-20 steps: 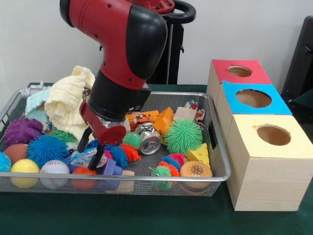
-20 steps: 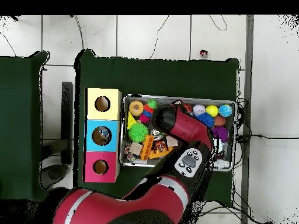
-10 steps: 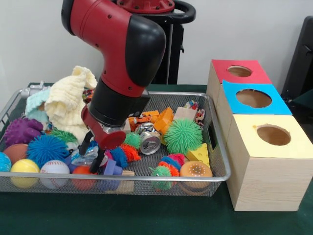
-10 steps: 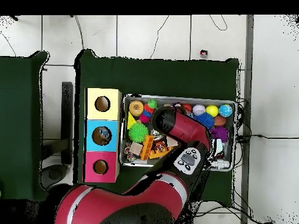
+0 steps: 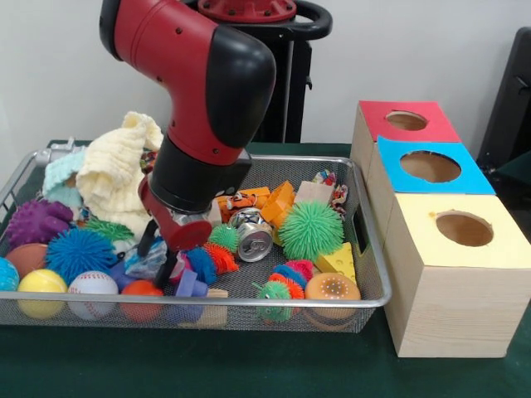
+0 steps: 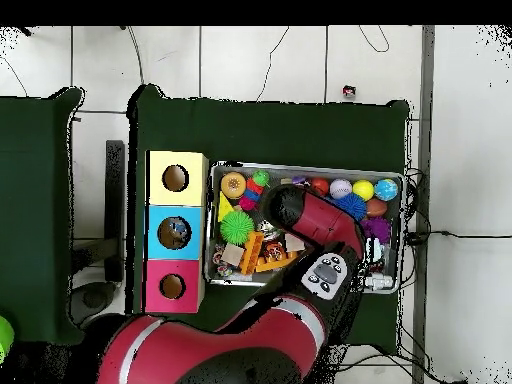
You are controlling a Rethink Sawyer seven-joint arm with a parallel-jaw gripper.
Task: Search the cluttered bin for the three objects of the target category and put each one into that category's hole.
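You have the wire bin (image 5: 365, 298) filling the left and centre of the front view, three boxes with holes (image 5: 452, 274) in a row just right of it. In the bin: balls (image 5: 41, 286) lower left, cloth (image 5: 112, 170) upper left, can (image 5: 253, 236) centre, donut (image 5: 332, 288) lower right.

- The front view sits low and close across the worktop (image 5: 249, 365), facing the arm (image 5: 203, 99), with the wire tray (image 5: 365, 249) and the row of boxes (image 5: 452, 274) filling the picture
- The overhead view looks straight down from high above, taking in the whole worktop (image 6: 270, 125) and floor (image 6: 465, 150)
- Both share the tray (image 6: 213, 225), boxes (image 6: 150, 235) and arm (image 6: 310, 215), turned half round between them
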